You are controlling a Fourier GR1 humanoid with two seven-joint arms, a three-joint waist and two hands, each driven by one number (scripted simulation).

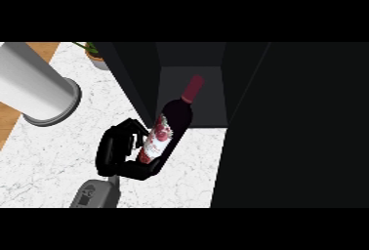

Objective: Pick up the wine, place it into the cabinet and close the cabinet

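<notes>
Carrying is the step in hand: the wine [167, 128] is gripped low on its body by the left robot hand [122, 151], fingers curled round it, and is held tilted with its red-capped neck pointing into the open cabinet [191, 97]. The right robot hand is not seen. Next, the bottle is judged to need moving deeper between the dark cabinet walls, then setting down and releasing. A white marbled surface [51, 161] is seen below, with a large pale cylinder [36, 88] and a potted plant [93, 52] well apart at upper left.
</notes>
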